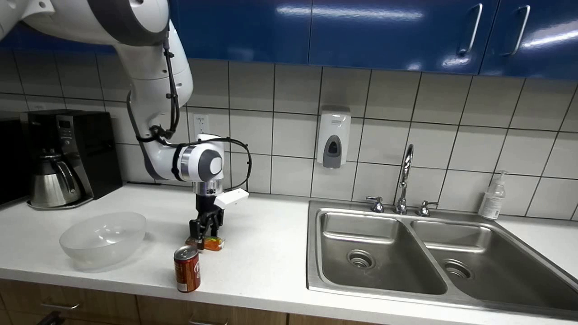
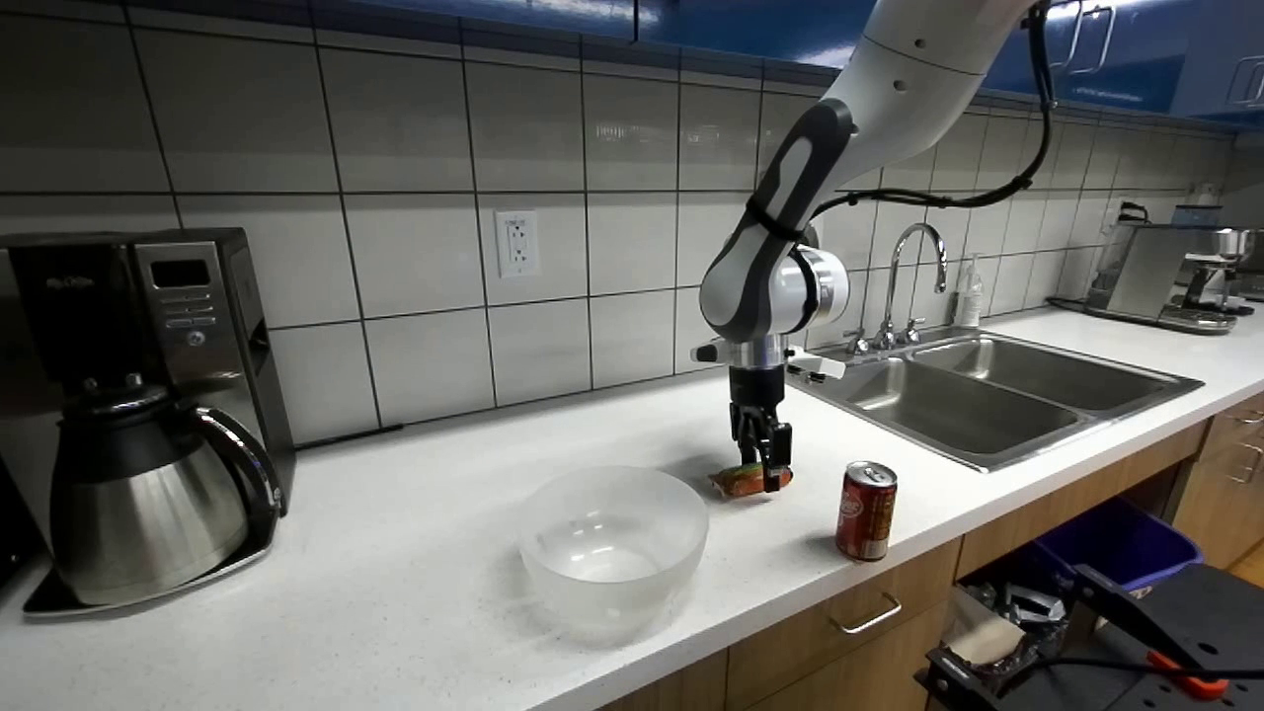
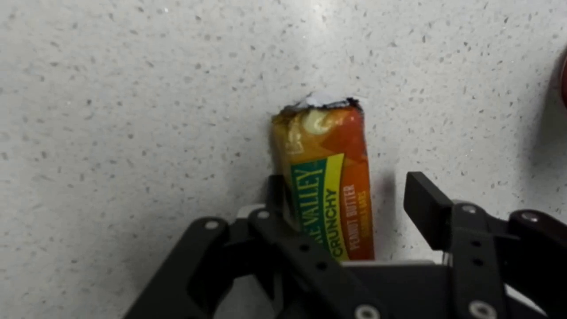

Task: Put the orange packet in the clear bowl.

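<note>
The orange packet [image 1: 215, 244] lies flat on the white counter; it also shows in an exterior view [image 2: 729, 482]. In the wrist view the packet [image 3: 330, 141] has green and yellow lettering, and its near end is hidden behind the gripper. My gripper [image 3: 345, 190] is open and low over the counter, with a finger on each side of the packet. The left finger in the wrist view is close against the packet; I cannot tell if it touches. The right finger stands apart with a gap. The clear bowl [image 1: 104, 253] is empty; it also shows in an exterior view [image 2: 612, 592].
A red drink can [image 1: 187, 271] stands near the counter's front edge, close to the gripper; it also shows in an exterior view [image 2: 866, 513]. A coffee maker [image 1: 72, 153] with a steel pot [image 2: 148, 504] stands by the wall. A double sink [image 1: 379, 253] is set into the counter.
</note>
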`<state>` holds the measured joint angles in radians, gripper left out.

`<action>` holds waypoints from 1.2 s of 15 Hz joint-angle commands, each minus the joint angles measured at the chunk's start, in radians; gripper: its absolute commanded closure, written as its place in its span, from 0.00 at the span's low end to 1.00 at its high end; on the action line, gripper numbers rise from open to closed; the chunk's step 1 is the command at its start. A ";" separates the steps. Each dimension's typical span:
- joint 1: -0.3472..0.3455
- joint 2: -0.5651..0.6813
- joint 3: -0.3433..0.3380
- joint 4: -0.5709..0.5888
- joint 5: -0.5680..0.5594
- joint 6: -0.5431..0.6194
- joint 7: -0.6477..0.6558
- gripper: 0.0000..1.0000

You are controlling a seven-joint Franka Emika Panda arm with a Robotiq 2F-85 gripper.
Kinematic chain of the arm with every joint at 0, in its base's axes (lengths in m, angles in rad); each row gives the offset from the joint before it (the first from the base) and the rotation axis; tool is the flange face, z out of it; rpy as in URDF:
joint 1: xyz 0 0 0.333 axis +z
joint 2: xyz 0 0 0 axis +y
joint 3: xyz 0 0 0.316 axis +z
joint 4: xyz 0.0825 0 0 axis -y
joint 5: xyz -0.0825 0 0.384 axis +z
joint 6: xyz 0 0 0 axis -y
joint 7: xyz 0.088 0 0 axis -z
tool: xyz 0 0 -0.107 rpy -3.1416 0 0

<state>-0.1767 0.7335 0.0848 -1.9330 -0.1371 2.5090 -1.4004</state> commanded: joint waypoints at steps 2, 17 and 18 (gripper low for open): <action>0.014 -0.025 -0.010 -0.019 -0.035 0.021 -0.003 0.66; 0.070 -0.285 -0.015 -0.208 -0.046 0.087 0.051 0.84; 0.074 -0.313 -0.017 -0.223 -0.046 0.087 0.059 0.84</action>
<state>-0.1150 0.5369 0.0790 -2.0661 -0.1649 2.5793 -1.3798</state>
